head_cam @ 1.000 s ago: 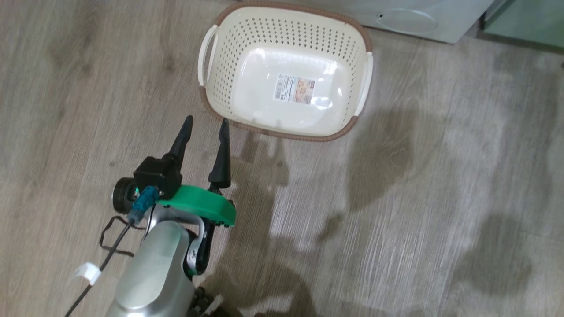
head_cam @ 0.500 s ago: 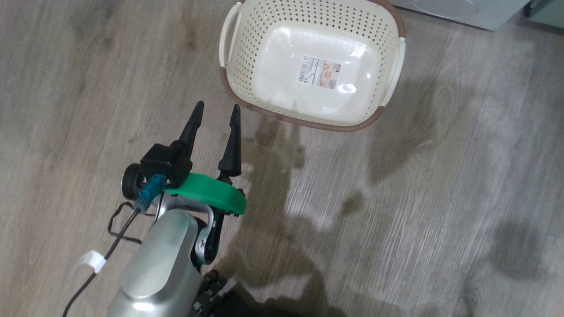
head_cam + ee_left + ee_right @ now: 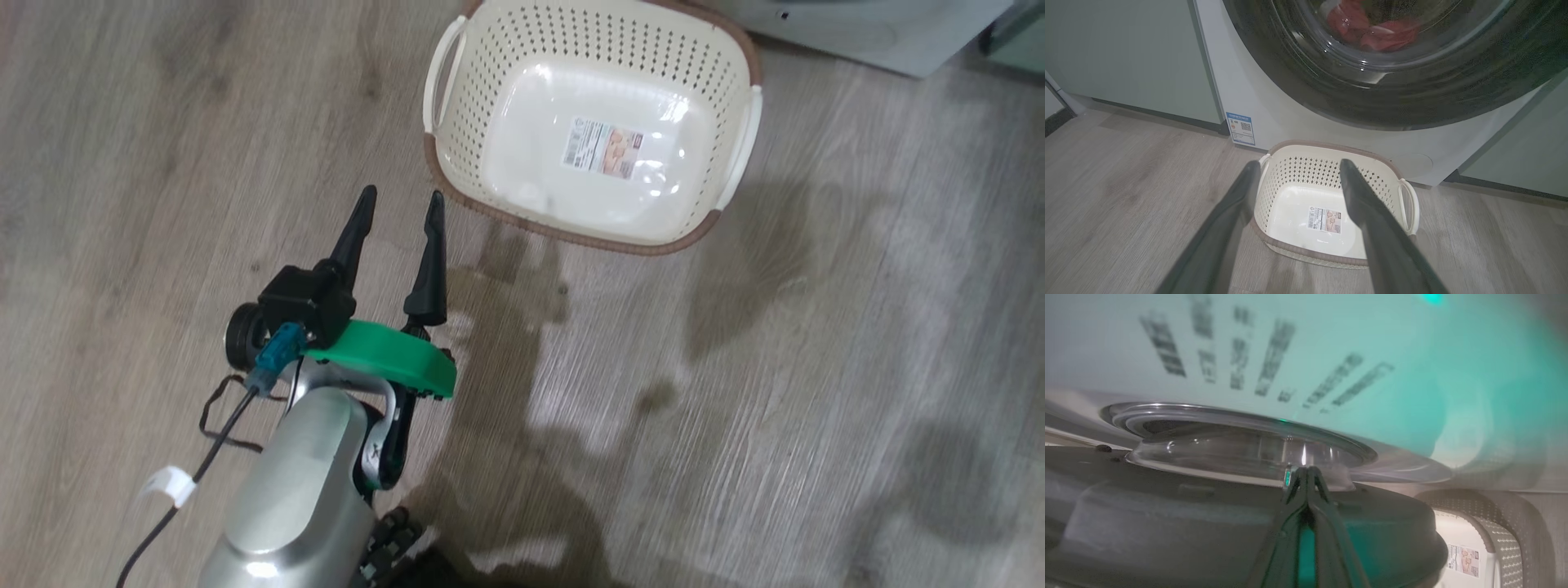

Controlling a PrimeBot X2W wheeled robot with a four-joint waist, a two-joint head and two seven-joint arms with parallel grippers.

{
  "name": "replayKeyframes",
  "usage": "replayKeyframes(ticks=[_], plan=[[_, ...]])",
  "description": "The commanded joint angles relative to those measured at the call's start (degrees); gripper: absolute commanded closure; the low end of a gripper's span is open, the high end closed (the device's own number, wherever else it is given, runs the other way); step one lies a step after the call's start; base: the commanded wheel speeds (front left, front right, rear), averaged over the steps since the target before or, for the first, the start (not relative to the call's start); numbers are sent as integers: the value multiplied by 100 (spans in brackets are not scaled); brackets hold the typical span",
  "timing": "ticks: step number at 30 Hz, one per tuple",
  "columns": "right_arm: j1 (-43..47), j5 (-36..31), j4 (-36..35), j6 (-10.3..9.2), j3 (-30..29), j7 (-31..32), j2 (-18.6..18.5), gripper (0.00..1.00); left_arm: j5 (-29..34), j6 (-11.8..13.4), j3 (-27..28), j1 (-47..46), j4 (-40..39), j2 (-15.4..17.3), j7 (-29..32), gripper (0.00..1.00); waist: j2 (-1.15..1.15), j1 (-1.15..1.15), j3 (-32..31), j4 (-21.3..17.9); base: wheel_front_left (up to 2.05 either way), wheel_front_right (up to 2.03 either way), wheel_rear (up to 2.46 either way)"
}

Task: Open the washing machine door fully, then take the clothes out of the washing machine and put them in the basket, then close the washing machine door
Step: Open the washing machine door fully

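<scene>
The cream basket [image 3: 604,41] stands empty on the floor, its label sticker showing; the white washing machine [image 3: 865,33] is just behind it. My left gripper [image 3: 402,196] hangs open a short way in front of the basket's near left corner. In the left wrist view the open left gripper [image 3: 1299,163] points at the basket [image 3: 1310,173], and above it the washing machine door [image 3: 1372,102] shows red clothes [image 3: 1367,28] through its glass. My right gripper [image 3: 1306,470] is shut, empty, lying over the door's dark inner side [image 3: 1167,514] with its tips at the glass bowl [image 3: 1229,453].
Pale green cabinets [image 3: 1126,61] flank the machine on both sides. A blue label [image 3: 1241,128] sits low on the machine's left front. Wood-look floor [image 3: 735,408] spreads in front of the basket. The basket's corner [image 3: 1502,543] shows beside the door.
The head camera has swung, so the basket and the machine sit higher and further right in its picture. My left gripper stays open in the same pose.
</scene>
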Motion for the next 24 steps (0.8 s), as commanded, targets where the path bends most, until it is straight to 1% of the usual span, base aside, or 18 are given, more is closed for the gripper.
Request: replayKeyframes(ticks=[1,14,24], plan=[[179,48,-301,2,135,141,114,100,3,26,222,75,-108,112,-38,0,0,0,-123,-36,0,0,0],[1346,239,-761,2,462,591,381,100,227,-108,519,365,48,111,-38,0,0,0,-867,-181,0,0,0],[2399,347,-1117,2,717,864,680,100,410,-255,808,672,189,111,-38,0,0,0,-1556,-97,0,0,0]])
